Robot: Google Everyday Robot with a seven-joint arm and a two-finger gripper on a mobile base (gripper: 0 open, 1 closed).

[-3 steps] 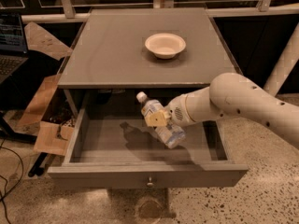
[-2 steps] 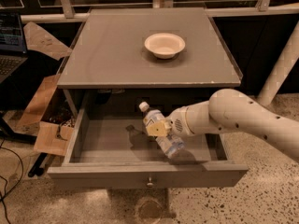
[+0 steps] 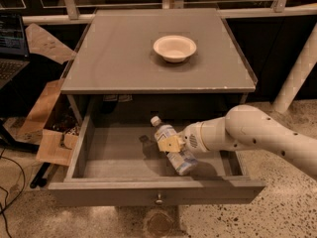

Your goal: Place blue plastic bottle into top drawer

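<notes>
Small clear blue-labelled plastic bottle point(image 3: 164, 132) sunk lower than second ago — tilted inside grey wooden top drawer point(image 3: 99, 192), base seemingly near floor. Gripper point(image 3: 169, 144) in drawer's middle, fingers clamped round bottle — release due next

I have the gripper point(image 3: 171, 144) inside the open top drawer point(image 3: 124, 194), its tan fingers point(image 3: 167, 145) clamped around the middle of the blue plastic bottle point(image 3: 182, 162). The bottle is tilted, white cap up and toward the back left, base low toward the drawer front. My white arm point(image 3: 257, 133) reaches in from the right. On the cabinet top point(image 3: 119, 58) a white bowl point(image 3: 175, 48) sits well apart from the gripper
</notes>
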